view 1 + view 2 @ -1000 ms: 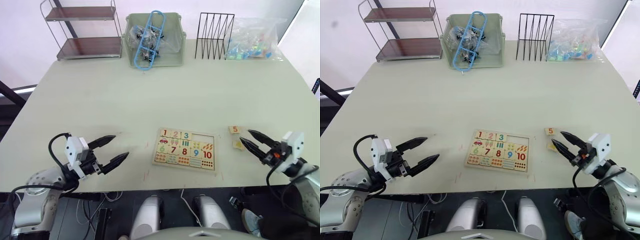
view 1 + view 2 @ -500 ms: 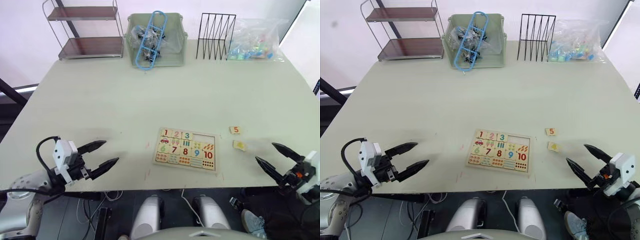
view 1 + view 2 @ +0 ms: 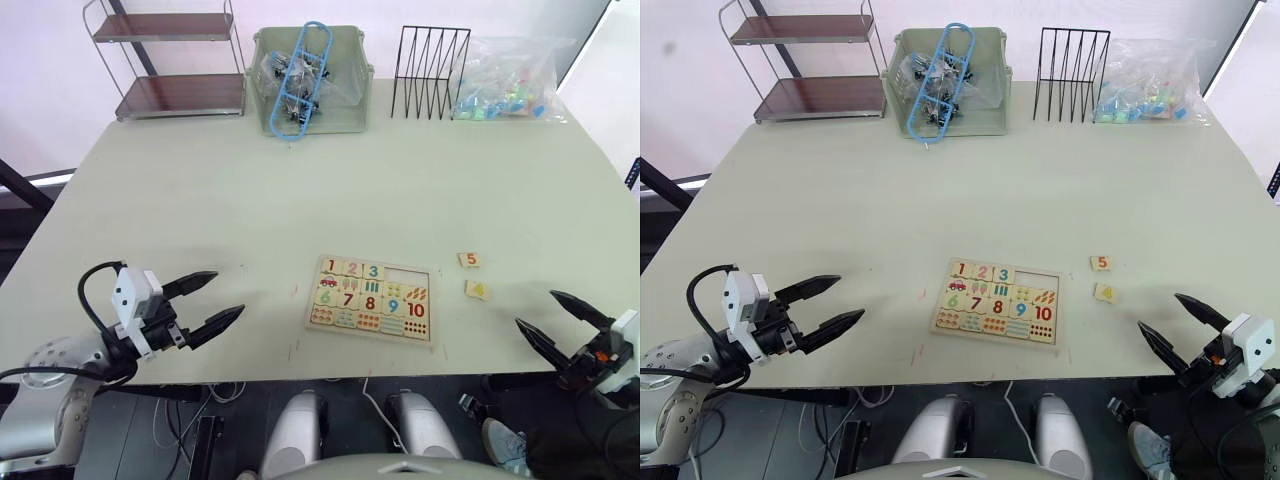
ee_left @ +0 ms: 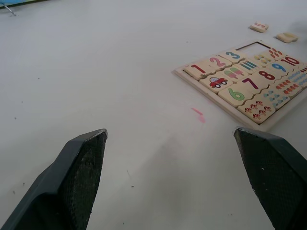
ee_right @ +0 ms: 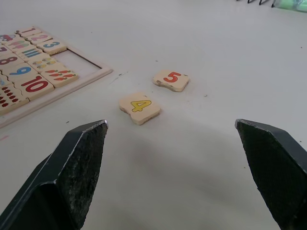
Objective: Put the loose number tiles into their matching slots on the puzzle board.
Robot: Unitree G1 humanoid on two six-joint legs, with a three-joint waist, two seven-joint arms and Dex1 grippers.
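Tiles 4 [image 5: 139, 107] and 5 [image 5: 171, 79] are seen loose on the tabletop [image 3: 400, 190], right of the board [image 3: 371, 298]. Both the left pincer [image 3: 213, 300] and the right pincer [image 3: 550, 318] are held wide open and empty.

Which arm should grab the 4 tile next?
Probably the right. The right gripper is open, near the 4 tile; the left gripper is left of the puzzle board.

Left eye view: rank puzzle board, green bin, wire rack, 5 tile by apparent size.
1. green bin
2. puzzle board, close to the bin and nearer the camera, so that order is unsure
3. wire rack
4. 5 tile
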